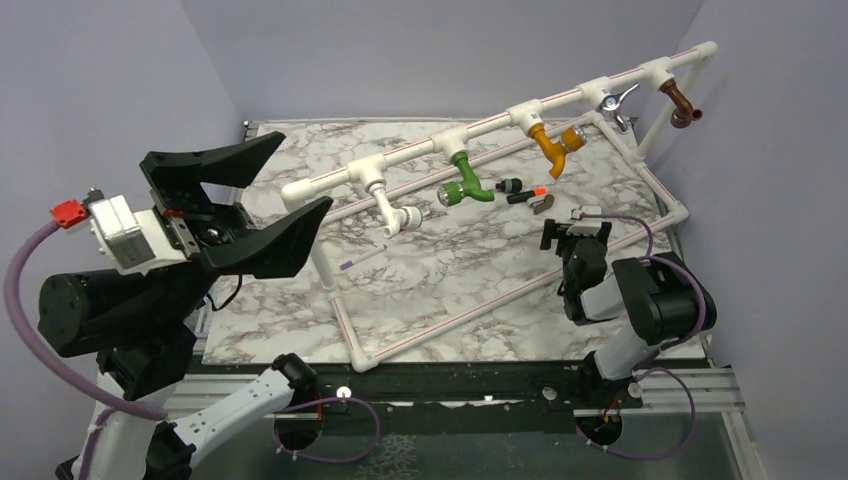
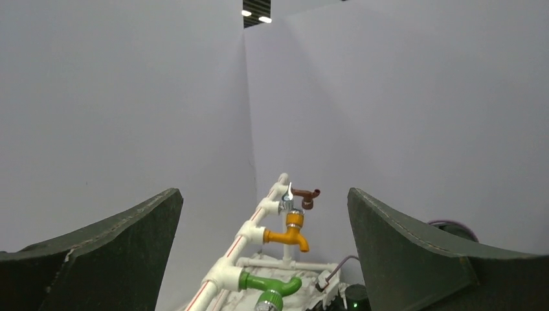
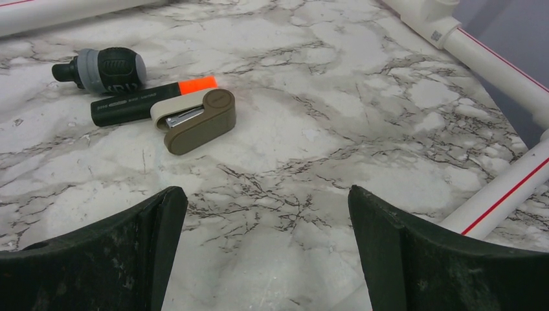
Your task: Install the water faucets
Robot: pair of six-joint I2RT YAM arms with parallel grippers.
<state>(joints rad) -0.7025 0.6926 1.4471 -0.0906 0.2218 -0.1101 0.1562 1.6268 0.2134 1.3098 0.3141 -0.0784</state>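
Note:
Several water faucets hang from the top rail of the white pipe frame (image 1: 420,152): a white one (image 1: 392,212), the green one (image 1: 468,185) with its silver knob, an orange one (image 1: 556,145), a chrome one (image 1: 614,103) and a brown one (image 1: 683,103). My left gripper (image 1: 304,170) is raised high at the left, open and empty, looking along the rail at the green faucet (image 2: 275,285), the orange faucet (image 2: 288,236) and the brown faucet (image 2: 307,197). My right gripper (image 1: 565,232) hovers low over the marble top, open, with nothing between its fingers (image 3: 149,259).
A tan stapler-like tool (image 3: 197,120), a black marker with an orange cap (image 3: 149,100) and a stubby grey-black driver (image 3: 103,68) lie ahead of the right gripper. Frame pipes with red stripes (image 3: 505,71) run along its right. A thin pen (image 1: 362,260) lies near the frame's left post.

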